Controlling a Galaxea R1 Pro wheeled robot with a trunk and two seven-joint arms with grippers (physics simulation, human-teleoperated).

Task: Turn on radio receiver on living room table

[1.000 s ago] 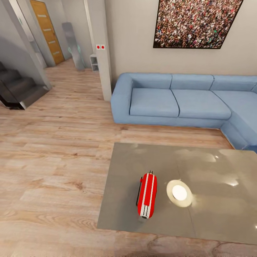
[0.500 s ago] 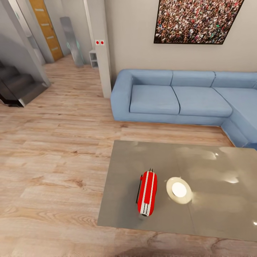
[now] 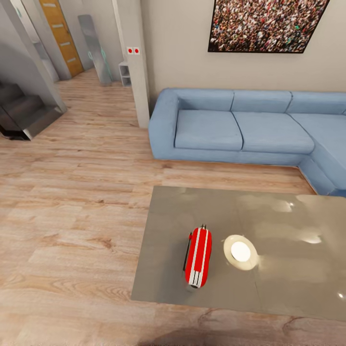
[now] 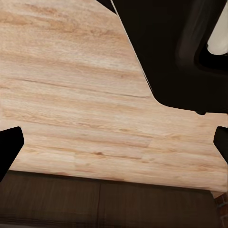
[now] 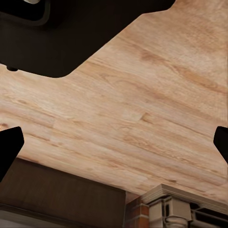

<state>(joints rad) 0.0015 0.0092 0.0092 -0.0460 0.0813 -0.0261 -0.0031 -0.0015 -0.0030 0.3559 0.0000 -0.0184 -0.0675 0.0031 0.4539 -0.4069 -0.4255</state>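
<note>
My head view has slid slightly over the last second: sofa and picture sit a touch higher, so my camera moved, not the things. I judge I am closing in. 1 radio receiver lies flat on 1 coffee table, just beside 1 round pale reflection. My left end effector and right end effector hang released over floor, fingertips far apart.

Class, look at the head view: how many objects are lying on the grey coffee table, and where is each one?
1. The red radio lies near the table's front left part, lengthwise towards the sofa. A round white reflection shows just to its right, apart from it. The table's right end is cut off, so more may be hidden.
</note>
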